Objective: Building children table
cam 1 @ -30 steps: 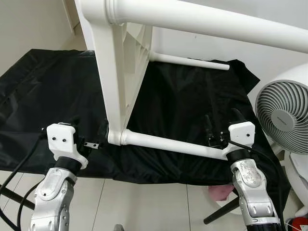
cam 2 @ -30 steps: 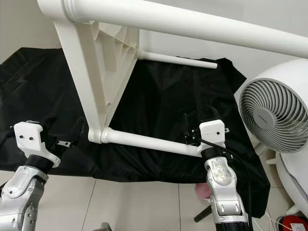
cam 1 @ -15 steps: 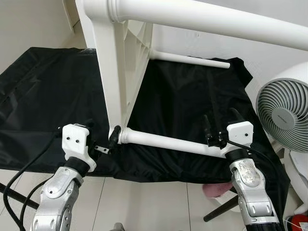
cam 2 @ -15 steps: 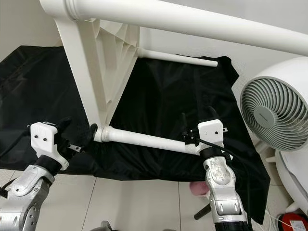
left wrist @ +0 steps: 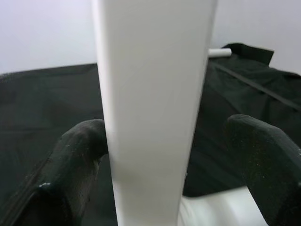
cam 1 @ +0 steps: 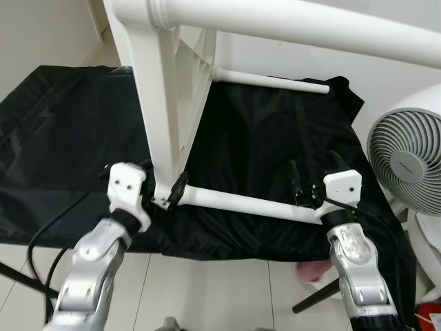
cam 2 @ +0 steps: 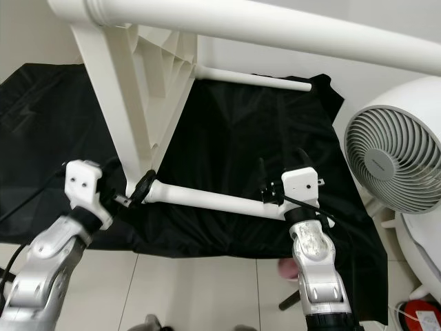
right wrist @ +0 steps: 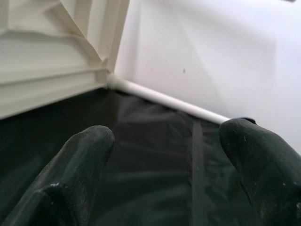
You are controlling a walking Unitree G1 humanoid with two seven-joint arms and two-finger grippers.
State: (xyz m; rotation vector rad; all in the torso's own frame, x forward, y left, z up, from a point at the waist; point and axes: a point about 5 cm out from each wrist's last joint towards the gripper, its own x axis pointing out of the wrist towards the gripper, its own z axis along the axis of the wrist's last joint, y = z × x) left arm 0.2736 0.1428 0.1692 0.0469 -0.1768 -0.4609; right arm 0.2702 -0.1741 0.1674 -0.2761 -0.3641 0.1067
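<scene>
While the left gripper (cam 1: 167, 195) straddles the tabletop (cam 1: 162, 103) edge, fingers apart, the right gripper (cam 1: 313, 181) stands spread above the near leg's (cam 1: 241, 202) free end, gripping nothing. Table rests tipped on a black cloth (cam 1: 62, 131). Risk: unclamped, it could slip or topple toward the fan (cam 1: 406, 162). No containers.

Both silver arms reach forward and up from the lower edge of the head view. The left gripper (cam 1: 167, 195) sits at the end of a bent arm angled inward, its black fingers (left wrist: 77, 155) spread wide apart. The right gripper (cam 1: 315, 181) points straight ahead on an upright forearm, fingers (right wrist: 82, 155) likewise parted.
</scene>
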